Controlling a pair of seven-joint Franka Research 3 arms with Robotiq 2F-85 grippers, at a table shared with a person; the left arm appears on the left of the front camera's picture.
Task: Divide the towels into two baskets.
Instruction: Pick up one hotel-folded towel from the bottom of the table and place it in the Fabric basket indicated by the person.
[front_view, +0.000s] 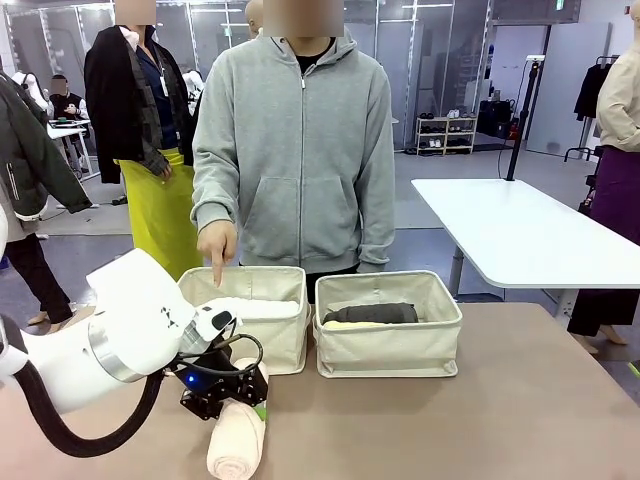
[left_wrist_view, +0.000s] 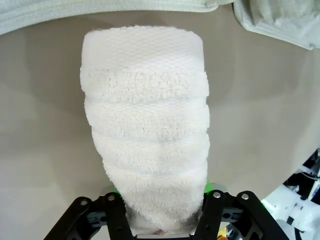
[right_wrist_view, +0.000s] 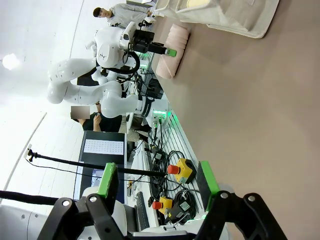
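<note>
Where the brown table (front_view: 520, 400) nears its front edge, the cream towel (front_view: 237, 446) lies clamped in the left gripper (front_view: 228, 398). Just behind stand two canvas baskets (front_view: 388, 345), the right one holding the dark grey towel (front_view: 372, 313). The right gripper (right_wrist_view: 159, 186) hangs open, empty; beyond are a white table (front_view: 520, 235) and grey floor.

Left end effector (left_wrist_view: 162, 212) clamps the cream towel (left_wrist_view: 147, 135) — rolled, apparently resting on the table (left_wrist_view: 260, 130).

Cream towel's (front_view: 237, 443) end beyond frame edge

White rounded arm (front_view: 120, 330) — black cable looped beside a black gripper (front_view: 228, 400). Its pads are green. The person (front_view: 295, 140) wears a grey zip hoodie.
</note>
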